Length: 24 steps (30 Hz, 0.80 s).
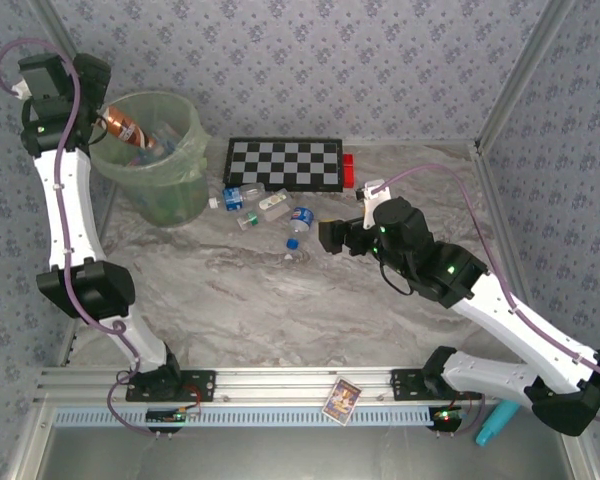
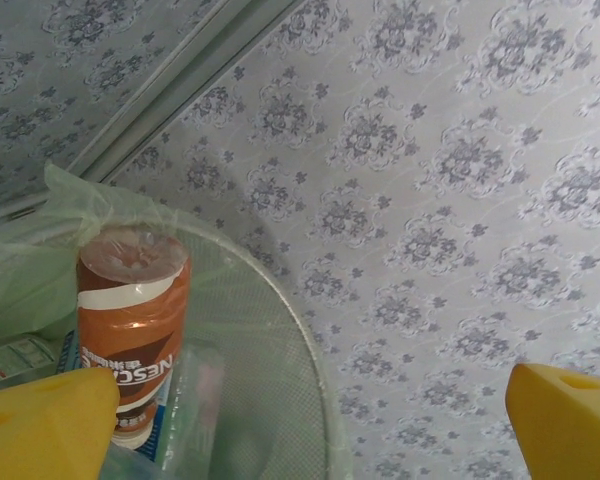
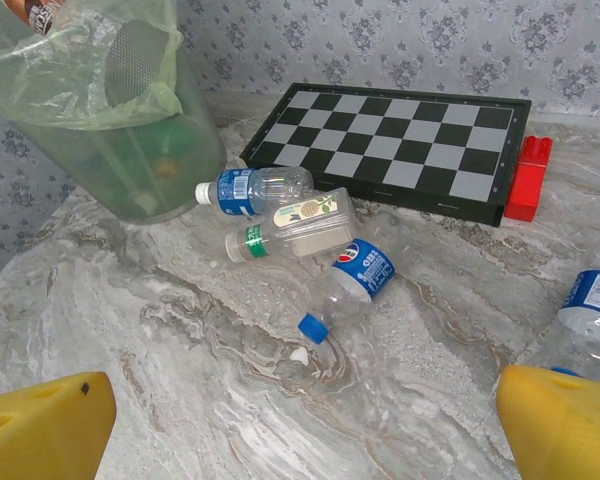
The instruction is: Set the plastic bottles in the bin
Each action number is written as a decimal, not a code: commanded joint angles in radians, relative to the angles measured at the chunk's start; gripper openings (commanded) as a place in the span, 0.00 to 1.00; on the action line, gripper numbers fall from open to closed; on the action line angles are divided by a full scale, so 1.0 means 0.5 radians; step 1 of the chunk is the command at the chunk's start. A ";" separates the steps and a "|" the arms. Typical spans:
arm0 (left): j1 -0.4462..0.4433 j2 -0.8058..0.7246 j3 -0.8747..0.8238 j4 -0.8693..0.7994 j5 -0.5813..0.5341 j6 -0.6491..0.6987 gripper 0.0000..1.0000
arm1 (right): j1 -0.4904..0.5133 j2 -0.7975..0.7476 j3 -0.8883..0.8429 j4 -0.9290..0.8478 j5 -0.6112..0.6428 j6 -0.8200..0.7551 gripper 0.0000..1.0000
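left fingers [image 2: 40, 425] spread wide, empty, poised above the round pale green translucent bin [image 2: 280, 310], where a brown-labelled plastic bottle [image 2: 130, 340] sits in its mouth | right fingers [image 3: 45, 430] fully apart, empty, aimed low at clear plastic bottles [image 3: 300, 225] lying on the marbled surface [image 3: 180, 380] beside the bin, likely next pick

I'm watching the left arm [image 1: 65, 200] and right arm [image 1: 520, 320] showing white link shells and black joint housings, purple cables [image 1: 435, 167] trailing along them, green lights [image 1: 447, 270] glowing, yellow fingertips [image 2: 40, 425] [image 3: 560, 420] showing at both wrists.
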 commanded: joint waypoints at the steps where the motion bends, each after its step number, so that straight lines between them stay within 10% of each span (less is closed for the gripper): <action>1: -0.006 0.036 0.109 -0.036 0.026 0.119 0.99 | -0.016 -0.049 0.109 -0.040 0.098 0.017 1.00; 24: 0.047 0.519 0.422 -0.018 -0.005 0.369 1.00 | -0.050 -0.013 0.101 -0.102 0.097 0.051 1.00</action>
